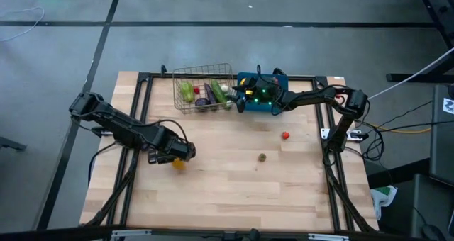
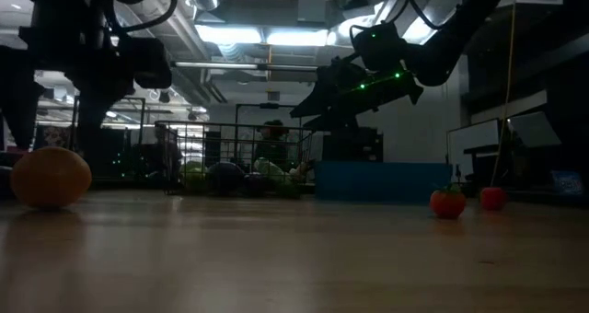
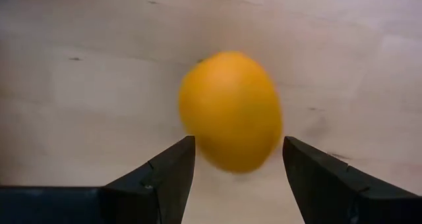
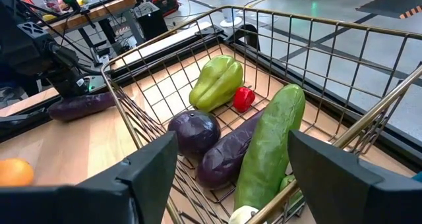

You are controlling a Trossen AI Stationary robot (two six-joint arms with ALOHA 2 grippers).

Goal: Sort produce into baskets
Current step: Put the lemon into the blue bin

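Wire basket (image 1: 204, 88) at the table's far edge already holds my cucumber (image 4: 267, 145), pepper (image 4: 216, 82) and eggplants (image 4: 227, 153). Left: the orange (image 3: 231, 110) between my left gripper's (image 3: 237, 159) spread fingers, two tomatoes (image 1: 285, 135) right of the middle. My right gripper (image 4: 231, 165) hangs wide over the baskets, empty. No legible writing.

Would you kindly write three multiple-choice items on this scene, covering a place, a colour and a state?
1. Where is the cucumber?
A. wire basket
B. blue bin
C. bare table
2. What colour is the fruit at the left claw?
A. purple
B. orange
C. white
3. How do the left claw's fingers stand?
A. shut on the fruit
B. open astride it
C. out of view

Key: 1 A, it lies among the wires; 2 B, plainly orange; 3 B, gaps show on both sides.
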